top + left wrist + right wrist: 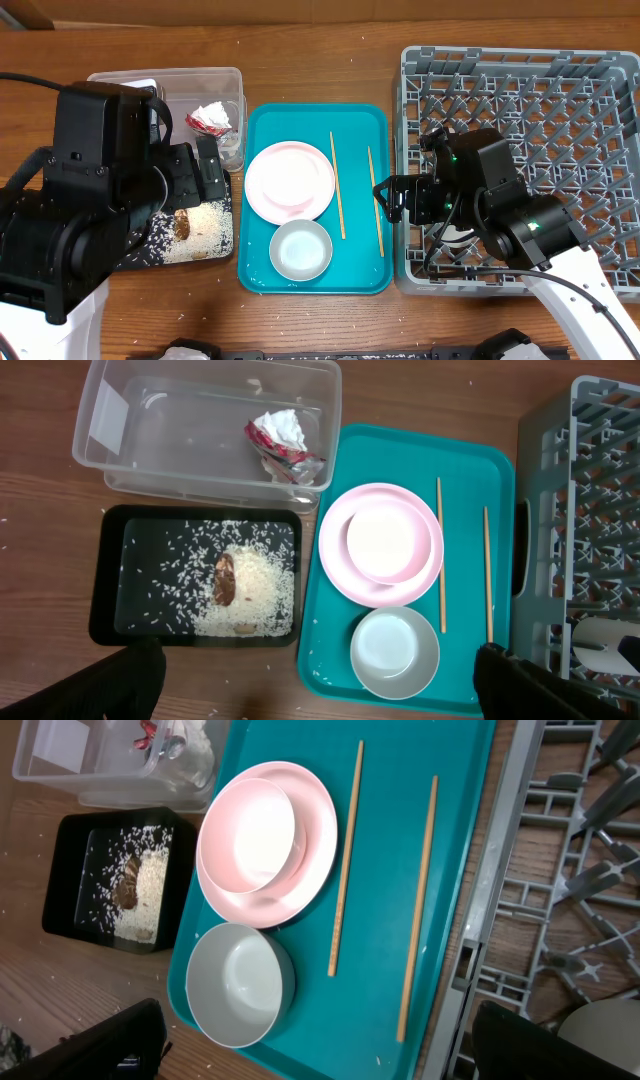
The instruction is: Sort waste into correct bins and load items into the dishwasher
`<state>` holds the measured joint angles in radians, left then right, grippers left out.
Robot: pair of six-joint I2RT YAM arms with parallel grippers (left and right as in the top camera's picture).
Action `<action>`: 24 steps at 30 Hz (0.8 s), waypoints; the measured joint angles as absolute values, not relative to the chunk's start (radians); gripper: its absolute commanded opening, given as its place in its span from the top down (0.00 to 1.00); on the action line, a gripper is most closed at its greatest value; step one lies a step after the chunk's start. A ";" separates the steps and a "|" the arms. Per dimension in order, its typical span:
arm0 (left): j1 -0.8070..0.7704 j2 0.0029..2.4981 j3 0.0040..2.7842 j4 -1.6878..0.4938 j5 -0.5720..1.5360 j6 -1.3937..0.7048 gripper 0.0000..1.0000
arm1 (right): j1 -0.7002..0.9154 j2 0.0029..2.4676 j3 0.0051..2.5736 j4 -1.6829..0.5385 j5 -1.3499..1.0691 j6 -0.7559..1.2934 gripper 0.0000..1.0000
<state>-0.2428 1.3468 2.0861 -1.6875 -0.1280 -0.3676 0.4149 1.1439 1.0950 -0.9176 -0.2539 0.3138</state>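
Note:
A pink plate, a pale bowl and two chopsticks lie on the teal tray. The clear tub holds the white tissue and the red wrapper. The black tray holds rice and brown scraps. A white cup sits in the grey rack. My left gripper is open and empty, high near the black tray. My right gripper is open and empty above the teal tray's right edge, near the right chopstick.
Loose rice grains lie on the wooden table around the black tray and on the teal tray's front. The rack's rim stands close beside the teal tray. The two arms' bulk hides parts of the black tray and rack from overhead.

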 measured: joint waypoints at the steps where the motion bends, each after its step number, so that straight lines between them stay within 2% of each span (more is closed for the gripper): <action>1: -0.243 1.347 2.086 -1.687 -0.128 -0.368 0.00 | 0.415 1.144 1.095 -0.916 -0.254 0.314 0.00; 18: -0.243 1.289 2.041 -1.675 -0.135 -0.366 0.00 | 0.415 1.144 1.095 -0.912 -0.254 0.314 0.00; 21: -0.243 1.198 1.950 -1.575 -0.177 -0.362 0.00 | 0.415 1.144 1.095 -0.912 -0.253 0.314 0.00; 24: -0.243 1.069 1.789 -1.333 -0.210 -0.319 0.00 | 0.415 1.144 1.095 -0.912 -0.254 0.315 0.00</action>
